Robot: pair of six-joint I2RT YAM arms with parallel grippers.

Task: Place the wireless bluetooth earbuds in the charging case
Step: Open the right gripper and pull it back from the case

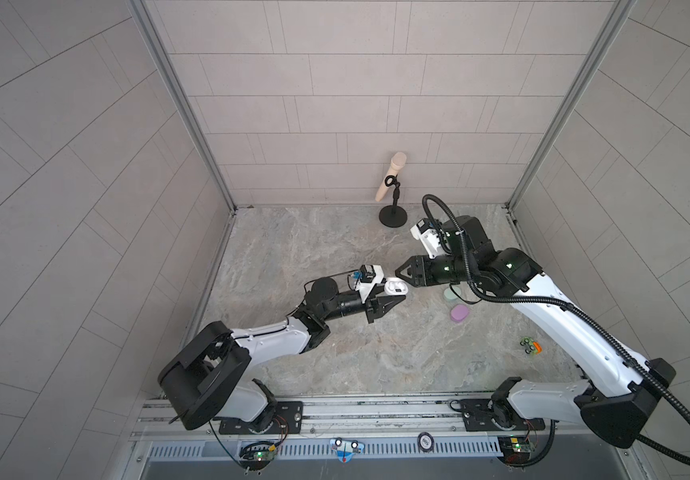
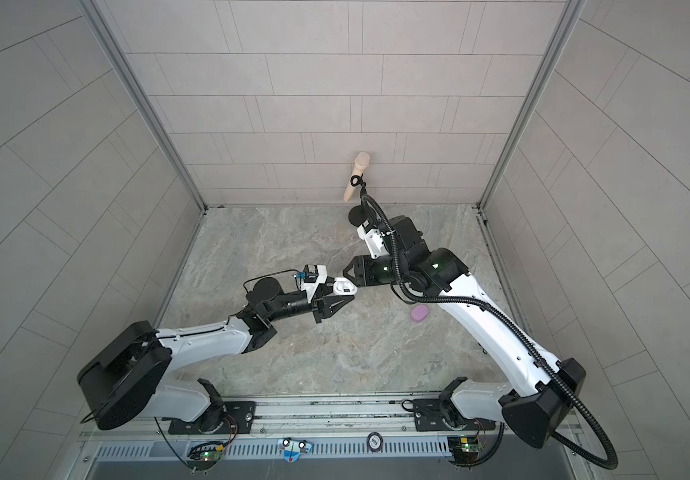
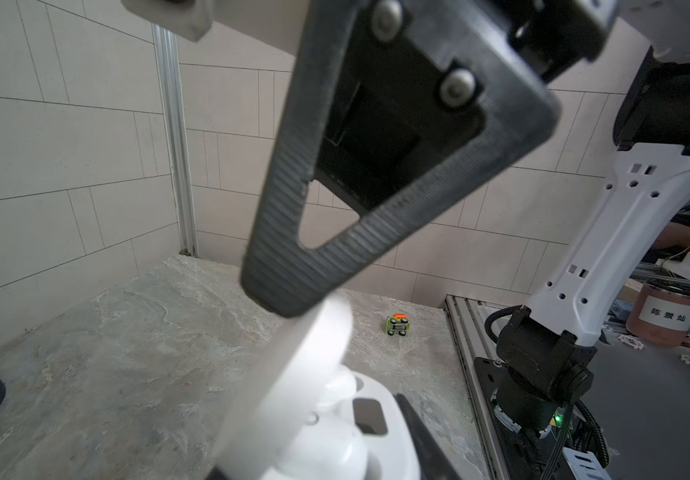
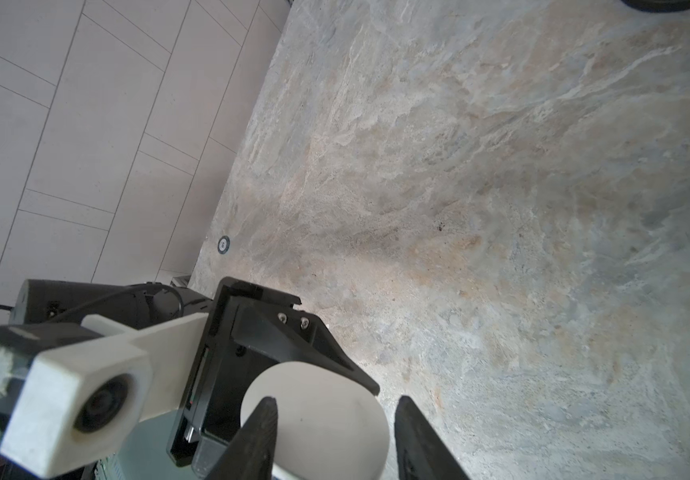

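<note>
The white charging case (image 1: 395,287) (image 2: 344,286) is held off the table, lid up, with my left gripper (image 1: 400,297) shut on its base. In the left wrist view the open lid (image 3: 306,365) rises blurred beside two white earbuds (image 3: 339,380) that sit in the wells, and one dark left finger (image 3: 414,428) lies along the base. My right gripper (image 1: 398,271) (image 4: 335,419) hovers at the lid with its jaws apart. The round white lid (image 4: 322,411) shows between and behind its fingertips (image 4: 266,428), and the other fingertip stands off it. One right finger (image 3: 326,232) fills the left wrist view.
A mint case (image 1: 449,294) and a lilac case (image 1: 458,312) (image 2: 419,312) lie shut on the marble top under the right arm. A green-and-orange toy car (image 1: 529,345) (image 3: 398,325) sits near the right edge. A microphone on a black stand (image 1: 393,216) is at the back wall.
</note>
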